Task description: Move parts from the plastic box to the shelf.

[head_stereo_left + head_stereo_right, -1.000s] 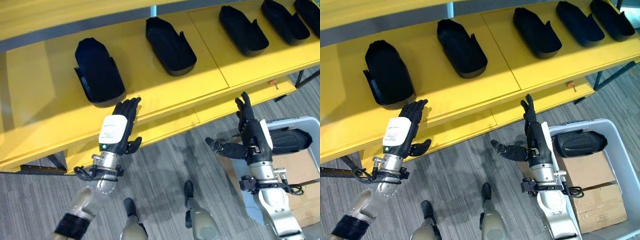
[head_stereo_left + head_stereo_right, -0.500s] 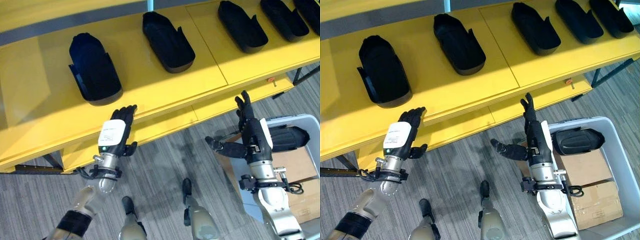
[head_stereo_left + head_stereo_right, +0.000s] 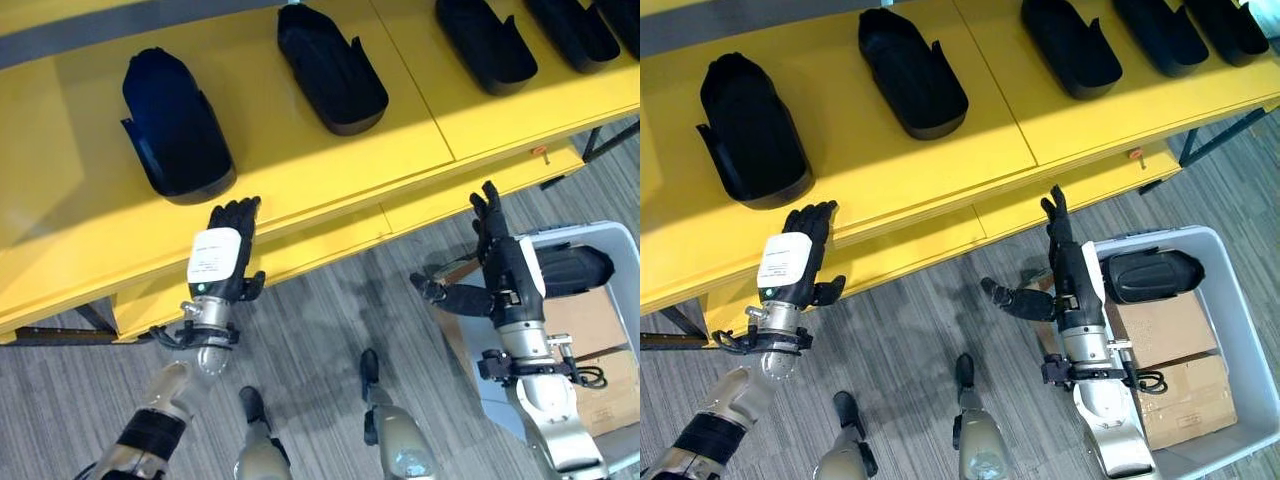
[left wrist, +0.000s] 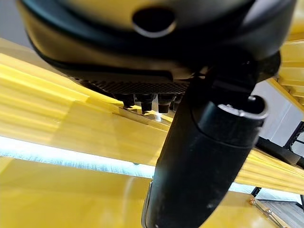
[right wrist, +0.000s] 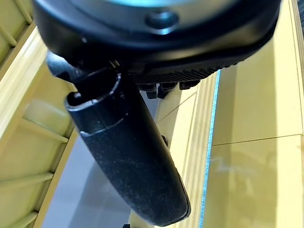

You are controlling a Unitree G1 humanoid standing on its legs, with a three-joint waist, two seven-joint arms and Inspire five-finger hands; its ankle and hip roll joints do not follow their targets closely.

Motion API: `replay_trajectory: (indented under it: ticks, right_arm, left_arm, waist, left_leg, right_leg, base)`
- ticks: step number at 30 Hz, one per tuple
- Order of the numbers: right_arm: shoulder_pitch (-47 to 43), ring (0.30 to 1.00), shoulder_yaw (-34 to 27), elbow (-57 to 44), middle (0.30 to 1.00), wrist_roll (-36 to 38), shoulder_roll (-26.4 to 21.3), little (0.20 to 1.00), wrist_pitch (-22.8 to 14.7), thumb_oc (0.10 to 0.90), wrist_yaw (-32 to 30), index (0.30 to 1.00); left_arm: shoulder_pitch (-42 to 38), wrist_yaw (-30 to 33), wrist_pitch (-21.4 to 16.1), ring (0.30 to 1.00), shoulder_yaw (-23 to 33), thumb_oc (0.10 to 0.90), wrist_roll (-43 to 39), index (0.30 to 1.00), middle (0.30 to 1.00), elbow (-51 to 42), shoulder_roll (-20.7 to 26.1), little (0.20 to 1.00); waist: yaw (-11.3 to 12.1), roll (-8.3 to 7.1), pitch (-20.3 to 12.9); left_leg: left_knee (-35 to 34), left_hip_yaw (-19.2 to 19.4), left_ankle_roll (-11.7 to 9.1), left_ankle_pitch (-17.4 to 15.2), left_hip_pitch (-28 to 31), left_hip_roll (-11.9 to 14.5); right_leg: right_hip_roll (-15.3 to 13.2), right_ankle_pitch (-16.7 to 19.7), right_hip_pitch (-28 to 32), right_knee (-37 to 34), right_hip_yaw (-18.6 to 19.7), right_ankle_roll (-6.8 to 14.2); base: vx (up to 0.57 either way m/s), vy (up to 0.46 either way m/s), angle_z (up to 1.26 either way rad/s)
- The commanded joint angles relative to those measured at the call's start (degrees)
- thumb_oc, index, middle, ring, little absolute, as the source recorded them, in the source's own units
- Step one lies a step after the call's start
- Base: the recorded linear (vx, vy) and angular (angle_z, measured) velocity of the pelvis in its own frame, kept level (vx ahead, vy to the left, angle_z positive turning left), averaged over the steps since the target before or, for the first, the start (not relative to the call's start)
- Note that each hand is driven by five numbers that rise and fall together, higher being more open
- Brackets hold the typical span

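Left hand [image 3: 222,262] lower, seemingly back from the yellow shelf [image 3: 300,175] edge.

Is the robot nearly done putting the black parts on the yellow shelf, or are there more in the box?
Done: five black parts already lie in a row on the yellow shelf. In hand: nothing; the left hand is open at the shelf's front edge, and the right hand is open beside the plastic box. Left: one black part in the box, lying by some cardboard.

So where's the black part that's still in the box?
In the right eye view, the black part lies at the far end of the grey plastic box on the robot's right, beside the right hand and behind the cardboard.
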Motion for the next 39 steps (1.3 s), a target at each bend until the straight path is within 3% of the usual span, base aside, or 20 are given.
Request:
replay_trajectory:
  ticks: [1, 9, 39]
  right_arm:
    - [-4.32, 1.000, -2.13, -9.70, 1.000, -0.87, -0.96, 1.000, -6.09, 0.900, -0.68, 1.000]
    - [-3.89, 1.000, -2.40, -10.62, 1.000, 0.23, -0.82, 1.000, -5.76, 0.900, 0.10, 1.000]
    - [-3.50, 1.000, -2.93, -11.51, 1.000, -0.31, -1.80, 1.000, -5.56, 0.900, 0.89, 1.000]
  left_arm:
    - [-6.79, 2.20, 1.54, 1.000, 3.53, 0.900, -0.21, 1.000, 1.000, 3.77, 1.95, 1.000]
    - [-7.49, 2.11, 2.60, 1.000, 4.00, 0.900, -2.49, 1.000, 1.000, 6.98, 0.56, 1.000]
    - [-9.82, 1.68, 3.59, 1.000, 4.50, 0.900, -2.24, 1.000, 1.000, 10.05, 3.44, 1.000]
  waist:
    - [-1.16, -1.99, -1.67]
    - [-1.14, -2.33, -0.87]
    - [-1.27, -3.19, 0.30]
  left_leg:
    - [-0.20, 0.63, -0.10, -0.68, 2.51, 2.15]
    - [-0.04, 0.60, 0.06, -0.90, 2.52, 1.94]
    - [0.17, 0.66, 0.31, -1.04, 1.59, 1.50]
  right_leg:
    - [-2.58, -4.12, 2.17, 2.48, -1.49, 2.94]
    - [-2.76, -3.88, 2.16, 2.51, -1.40, 2.87]
    - [-2.99, -3.37, 1.11, 2.45, -1.32, 3.00]
  base:
    - [0.00, 0.000, 0.00]
    - [0.00, 0.000, 0.00]
    - [0.00, 0.000, 0.00]
